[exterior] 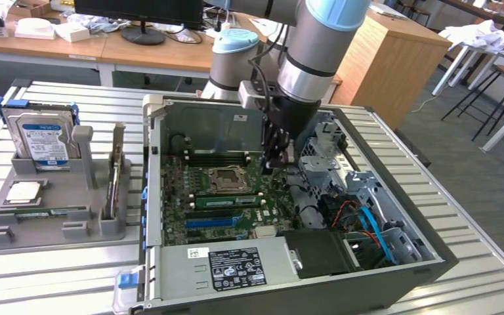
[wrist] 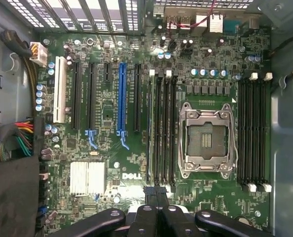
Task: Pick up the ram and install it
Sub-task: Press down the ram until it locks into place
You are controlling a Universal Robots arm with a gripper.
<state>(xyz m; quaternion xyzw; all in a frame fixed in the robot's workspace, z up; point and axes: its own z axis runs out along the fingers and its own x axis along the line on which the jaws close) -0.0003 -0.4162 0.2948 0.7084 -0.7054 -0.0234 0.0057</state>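
Observation:
The ram (exterior: 228,199) is a green stick with dark chips. It stands in a motherboard slot beside the empty CPU socket (exterior: 226,178). In the wrist view the ram (wrist: 150,128) appears as a pale thin edge running along the slot next to the socket (wrist: 207,138). My gripper (exterior: 275,164) hangs above the board inside the open case, a little beyond one end of the ram. Its fingers (wrist: 156,191) are shut together with nothing between them, clear of the stick.
The computer case wall (exterior: 151,197) surrounds the board, with the power supply (exterior: 234,266) in front and drive cages and cables (exterior: 366,210) on the exterior view's right. A grey holder (exterior: 50,226) on the exterior view's left carries a hard drive (exterior: 42,138) and a thin upright plate (exterior: 115,174).

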